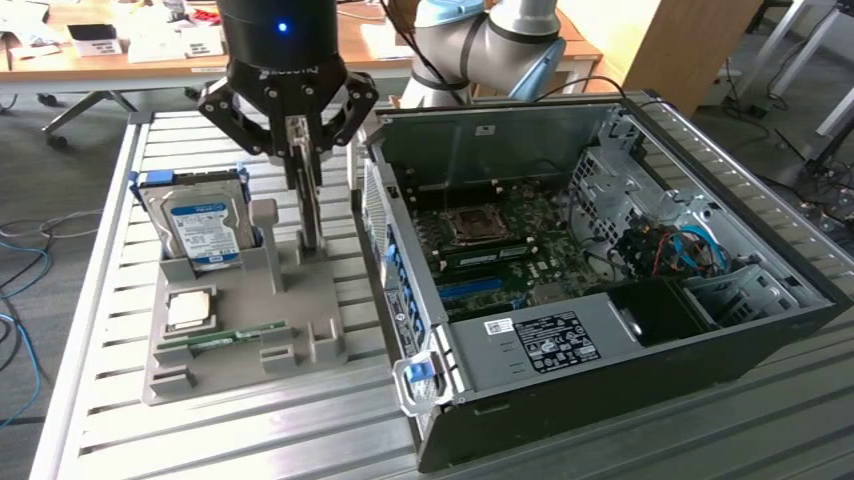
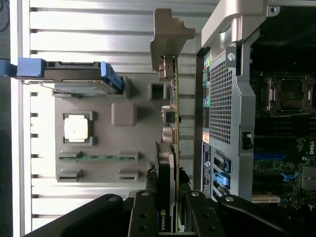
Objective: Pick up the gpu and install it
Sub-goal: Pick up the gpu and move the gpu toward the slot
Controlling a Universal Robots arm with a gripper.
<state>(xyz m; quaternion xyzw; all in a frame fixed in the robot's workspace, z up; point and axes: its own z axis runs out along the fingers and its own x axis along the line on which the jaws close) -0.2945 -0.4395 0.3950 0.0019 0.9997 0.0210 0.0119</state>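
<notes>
The gpu [image 1: 310,205] stands on edge in the grey holder [image 1: 318,290], next to the open computer case [image 1: 747,335]. My gripper [image 1: 302,160] holds it by its upper edge. In the wrist view the gpu [image 2: 170,143] is edge-on, its silver bracket [image 2: 168,34] at the far end and its black cooler between my fingers. The gripper [image 2: 167,181] is shut on the card, one finger [image 2: 151,183] pressed on each face. The card's lower edge still sits in the holder.
On the same holder are a silver hard drive [image 1: 200,228] in blue rails, a processor chip [image 1: 190,308] and a green memory stick [image 1: 227,338]. The case lies open with its motherboard [image 1: 521,255] facing up and a blue slot [image 1: 474,290]. A slatted metal table [image 1: 267,430] carries everything.
</notes>
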